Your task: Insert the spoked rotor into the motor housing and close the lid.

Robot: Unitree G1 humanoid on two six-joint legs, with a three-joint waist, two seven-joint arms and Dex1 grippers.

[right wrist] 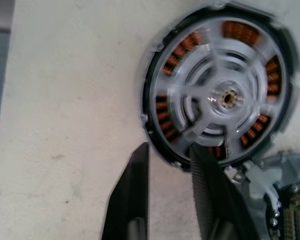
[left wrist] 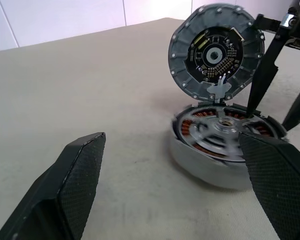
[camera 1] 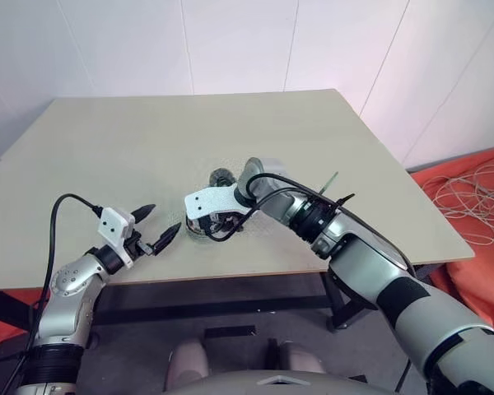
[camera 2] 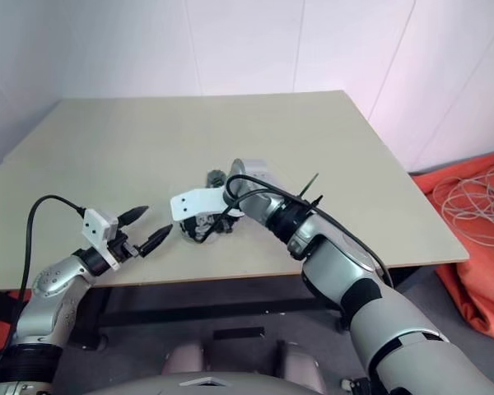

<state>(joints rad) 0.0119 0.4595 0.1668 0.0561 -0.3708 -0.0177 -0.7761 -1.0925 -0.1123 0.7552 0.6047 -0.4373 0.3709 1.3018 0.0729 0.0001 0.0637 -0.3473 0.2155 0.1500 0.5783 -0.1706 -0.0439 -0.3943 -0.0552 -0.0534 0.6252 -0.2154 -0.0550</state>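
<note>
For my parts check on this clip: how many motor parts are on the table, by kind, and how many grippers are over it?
Spoked rotor, seated in the housing: 1
Motor housing: 1
Lid, hinged up and standing open: 1
Grippers, left gripper and right gripper: 2
Total: 3 motor parts, 2 grippers, 5 in all

Motor housing [right wrist: 155, 135] rim partly behind right gripper [right wrist: 172, 165] fingers.

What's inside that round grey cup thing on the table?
Inside the motor housing sits the spoked rotor, a silver wheel. Orange copper coils peek through the gaps between its spokes. The wheel covers the rest of the inside. The lid stands open beside it.
</note>
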